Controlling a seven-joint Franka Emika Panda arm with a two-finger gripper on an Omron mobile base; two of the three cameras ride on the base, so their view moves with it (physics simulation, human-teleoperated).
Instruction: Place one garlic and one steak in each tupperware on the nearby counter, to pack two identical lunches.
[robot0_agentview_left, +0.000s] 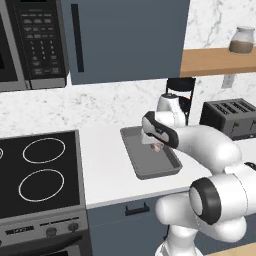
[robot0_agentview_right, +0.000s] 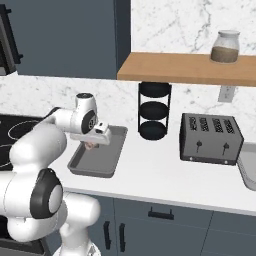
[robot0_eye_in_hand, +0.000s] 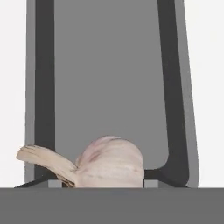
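We see a papery, pinkish-beige garlic bulb (robot0_eye_in_hand: 109, 162) with a curling pointed tip, above a smooth shallow grey rectangular tupperware tray (robot0_agentview_left: 134, 155). Our white arm bends low over it, jaws grasping the bulb.

The tupperware (robot0_agentview_right: 100, 162) floor lies bare below; the black tiered rack (robot0_agentview_right: 153, 111) and toaster (robot0_agentview_right: 210, 138) crowd its right.

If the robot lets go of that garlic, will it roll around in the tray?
Probably a little. The garlic is round and bulgy, so it may wobble or roll briefly. Its pointed stem sticks out sideways, which should stop it quickly. The tupperware has a raised rim, so it likely stays inside. It looks small and light.
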